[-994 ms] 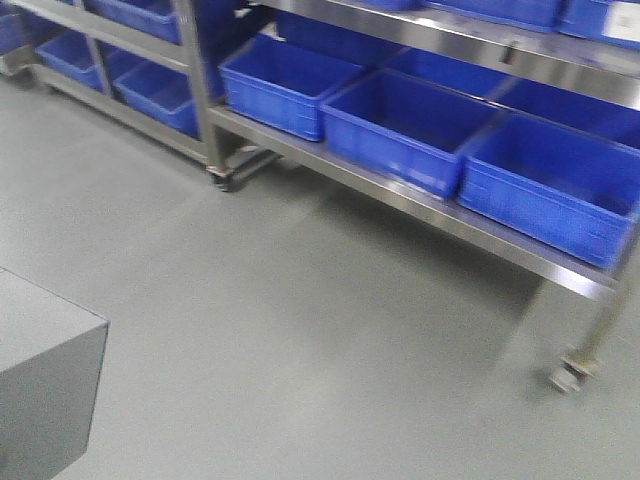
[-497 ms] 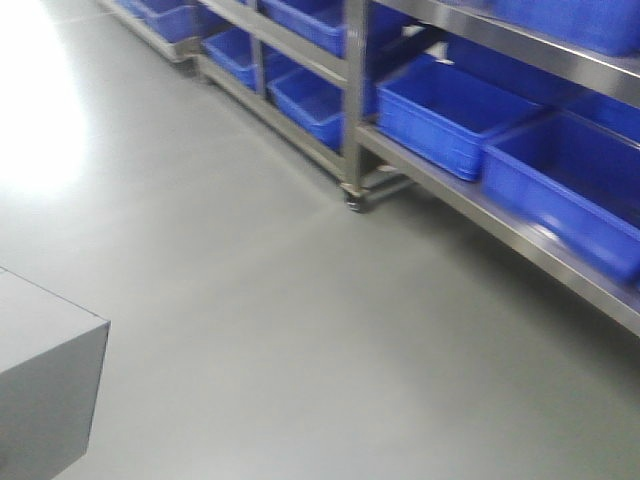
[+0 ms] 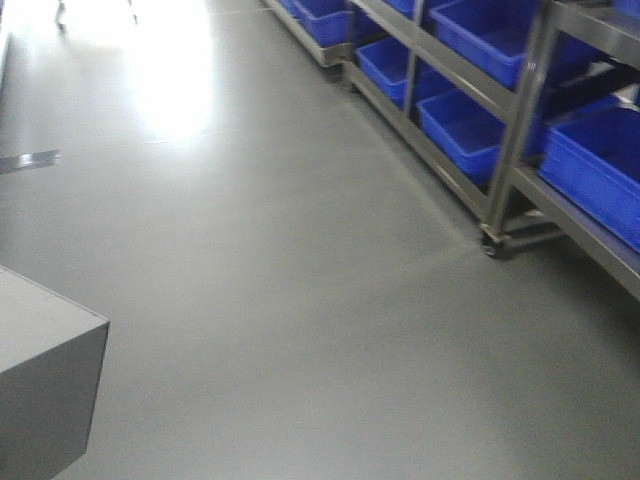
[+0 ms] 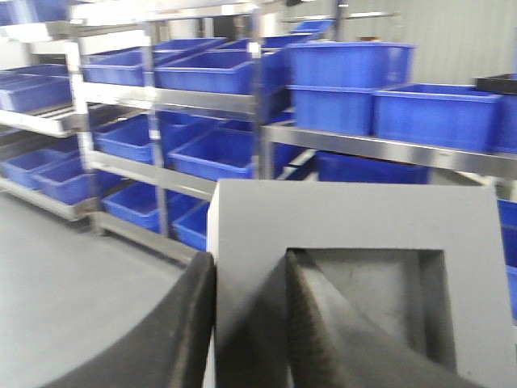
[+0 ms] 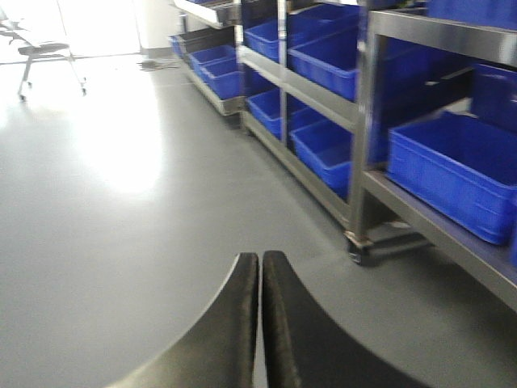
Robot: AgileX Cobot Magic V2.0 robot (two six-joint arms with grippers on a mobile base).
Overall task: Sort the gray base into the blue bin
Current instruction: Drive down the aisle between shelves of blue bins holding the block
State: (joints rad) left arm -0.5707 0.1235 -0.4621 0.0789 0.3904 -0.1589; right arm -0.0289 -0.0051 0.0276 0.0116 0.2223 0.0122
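- Gray base fills the near right of the left wrist view, its square recess facing the camera.
- Left gripper is clamped on the base's left wall: one dark finger lies against the outer side and the other sits inside the recess, its ribbed pad against the inner face.
- Right gripper has its two fingers pressed together with nothing between them, hanging above bare floor.
- Blue bins sit in rows on every level of a steel rack far behind the base; none is near it.
- In the front-facing view the racks run along the right side into the distance, with a caster under one upright.
- A plain gray box corner shows at the near left of that view; whether it is the base cannot be told.
- Bright glare lies on the far floor, and a chair stands at the far left in the right wrist view.
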